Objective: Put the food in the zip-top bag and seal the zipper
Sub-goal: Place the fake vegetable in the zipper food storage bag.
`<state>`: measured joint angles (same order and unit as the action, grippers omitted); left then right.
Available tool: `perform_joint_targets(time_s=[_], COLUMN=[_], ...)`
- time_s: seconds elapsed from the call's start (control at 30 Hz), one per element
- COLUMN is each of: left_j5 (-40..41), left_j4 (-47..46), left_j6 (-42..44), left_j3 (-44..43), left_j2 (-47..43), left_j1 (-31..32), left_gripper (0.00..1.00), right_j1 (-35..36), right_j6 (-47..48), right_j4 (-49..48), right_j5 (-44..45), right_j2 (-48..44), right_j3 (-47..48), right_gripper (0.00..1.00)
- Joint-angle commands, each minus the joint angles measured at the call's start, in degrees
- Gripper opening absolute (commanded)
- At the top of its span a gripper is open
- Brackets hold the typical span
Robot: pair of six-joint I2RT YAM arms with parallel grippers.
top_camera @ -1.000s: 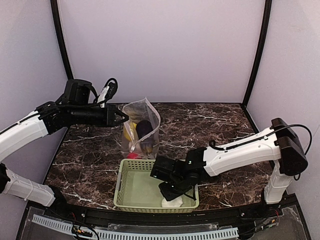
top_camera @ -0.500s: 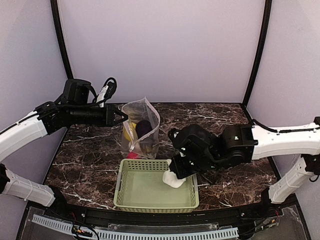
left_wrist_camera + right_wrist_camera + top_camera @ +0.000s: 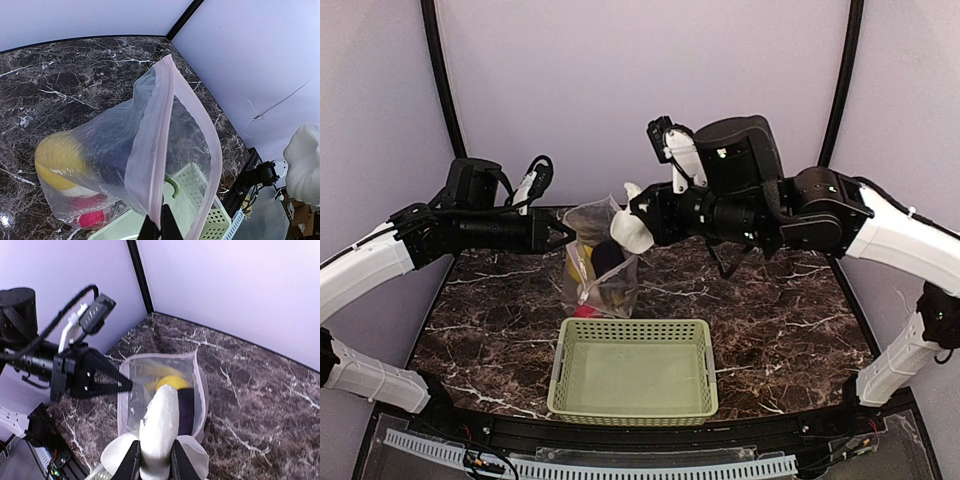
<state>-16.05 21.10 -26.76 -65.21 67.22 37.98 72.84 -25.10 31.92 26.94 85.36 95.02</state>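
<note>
1. The left arm [image 3: 370, 265] has long links in glossy white shells, with matte black housings at the joints and along the forearm
2. At its wrist there is a black camera block, a white plug [image 3: 527, 186] and a thin black cable [image 3: 542, 165] curling in a loop
3. The left tool [image 3: 566, 235] has slim black fingers tapering to points, on a frame with triangular cut-outs
4. The right arm [image 3: 900, 235] has a smooth white outer shell and bulky, rounded black joint housings
5. A white bracket [image 3: 680, 160] at its wrist carries a small black camera
6. The right tool [image 3: 154, 460] has narrow black fingers

White mushroom [image 3: 632, 232], clear pink-edged bag [image 3: 600, 270], pale green basket [image 3: 632, 324], dark white-veined table [image 3: 770, 300].
</note>
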Motion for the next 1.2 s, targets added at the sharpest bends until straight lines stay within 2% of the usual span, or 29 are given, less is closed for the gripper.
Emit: perform_joint_targets(time_s=[0.0,0.27,0.57,1.0,1.1,1.17], left_j5=[-1.6,-1.8,-1.5,-1.6,-1.5,-1.5], left_j4=[0.7,1.2,1.4,1.2,1.2,1.3], left_j6=[0.9,1.1,1.3,1.0,1.0,1.0], left_j3=[-1.3,-1.3,-1.5,-1.4,-1.5,-1.6], left_j2=[-1.8,-1.7,-1.6,-1.6,-1.7,-1.6], left_j1=[-0.4,-0.4,-0.4,-0.4,-0.4,-0.4], left_gripper=[0.01,0.01,0.01,0.01,0.01,0.01], right_j1=[-2.0,-4.2,-6.0,-6.4,-6.4,-6.4], right_j6=[9.3,13.1,11.2,10.3,10.1,9.9], right_j4=[-6.1,-6.4,-5.6,-1.7,-0.4,0.1], right_j5=[-1.9,-3.9,-5.4,-1.5,-1.9,-2.9], right_j2=[6.6,16.3,20.4,25.3,26.5,26.8], right_j3=[6.3,13.5,13.0,14.7,16.0,16.5], right_gripper=[0.17,0.18,0.18,0.20,0.22,0.27])
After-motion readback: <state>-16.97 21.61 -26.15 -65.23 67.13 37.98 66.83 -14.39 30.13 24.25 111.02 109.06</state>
